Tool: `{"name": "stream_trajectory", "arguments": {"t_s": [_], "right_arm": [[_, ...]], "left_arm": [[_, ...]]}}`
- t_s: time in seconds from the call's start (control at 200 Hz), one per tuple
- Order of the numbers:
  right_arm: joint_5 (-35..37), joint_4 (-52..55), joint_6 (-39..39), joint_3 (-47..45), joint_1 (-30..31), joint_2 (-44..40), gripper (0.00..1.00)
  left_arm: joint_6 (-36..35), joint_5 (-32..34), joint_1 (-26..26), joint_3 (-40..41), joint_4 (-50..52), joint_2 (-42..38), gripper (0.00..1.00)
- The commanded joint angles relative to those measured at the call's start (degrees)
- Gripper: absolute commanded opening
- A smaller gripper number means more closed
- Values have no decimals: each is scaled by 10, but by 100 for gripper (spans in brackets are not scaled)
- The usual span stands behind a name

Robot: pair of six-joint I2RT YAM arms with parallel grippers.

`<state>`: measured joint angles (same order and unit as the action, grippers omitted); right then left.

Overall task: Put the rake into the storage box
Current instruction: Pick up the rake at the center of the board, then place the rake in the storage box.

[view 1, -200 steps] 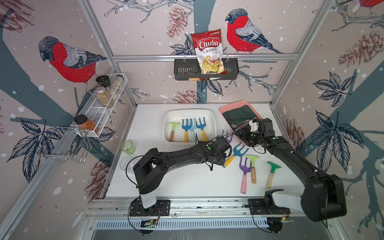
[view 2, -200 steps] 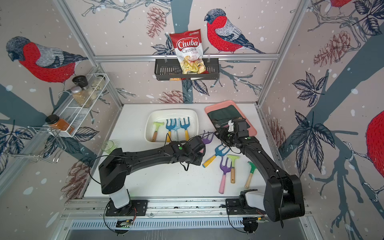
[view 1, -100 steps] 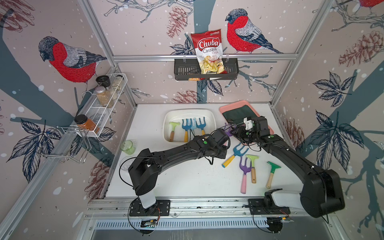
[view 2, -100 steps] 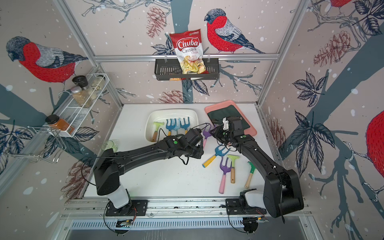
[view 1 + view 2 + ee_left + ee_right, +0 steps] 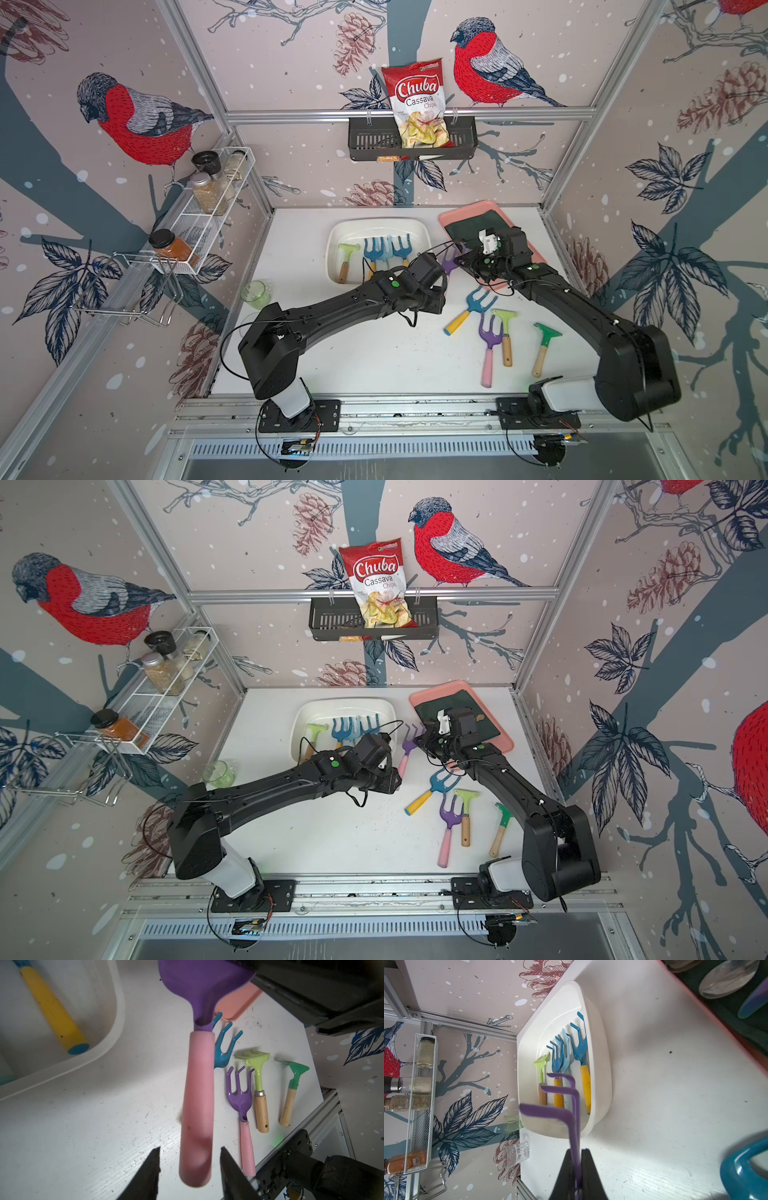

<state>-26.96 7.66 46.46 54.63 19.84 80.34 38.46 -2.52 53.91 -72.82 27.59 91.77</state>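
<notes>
My right gripper [image 5: 578, 1152] pinches the one rake [image 5: 574, 1118]; my left gripper [image 5: 190, 1149] flanks its handle, fingers apart from it, a gap seen only from the left wrist. Four tools [image 5: 239, 1097] lie loose.

"Chuba Cassava Chips" on chip bag [image 5: 417, 104]

The right gripper [image 5: 577, 1151] clamps its black jaws on the flat head of a purple plastic three-tined rake [image 5: 574, 1126], hooked tines showing against a white glossy rounded storage tub [image 5: 602, 1084] that holds blue-headed, yellow-handled forks [image 5: 580, 1047] and a lime-green wooden-handled rake [image 5: 541, 1072].
</notes>
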Motion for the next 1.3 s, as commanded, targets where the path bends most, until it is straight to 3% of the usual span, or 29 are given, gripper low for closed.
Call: {"name": "stream_trajectory", "arguments": {"t_s": [0.0,0.16,0.325,0.455,0.555,0.885,1.296], "right_arm": [[5,-13,0,25,9,18,1],[9,-9,6,107,44,84,1],[6,-3,16,222,91,185,0],[-7,-3,32,321,125,279,0],[-25,-5,45,398,147,357,0],[-61,22,82,653,179,565,0],[-90,-18,134,772,183,704,0]], "left_arm": [[-6,15,-27,24,-3,-38,59],[-3,24,-112,101,17,-144,64],[-20,9,-233,183,44,-258,67],[-50,-30,-326,218,71,-306,68],[-73,-46,-369,229,84,-321,69],[-101,-64,-401,254,78,-314,69],[-123,-95,-436,277,56,-299,69]]}}
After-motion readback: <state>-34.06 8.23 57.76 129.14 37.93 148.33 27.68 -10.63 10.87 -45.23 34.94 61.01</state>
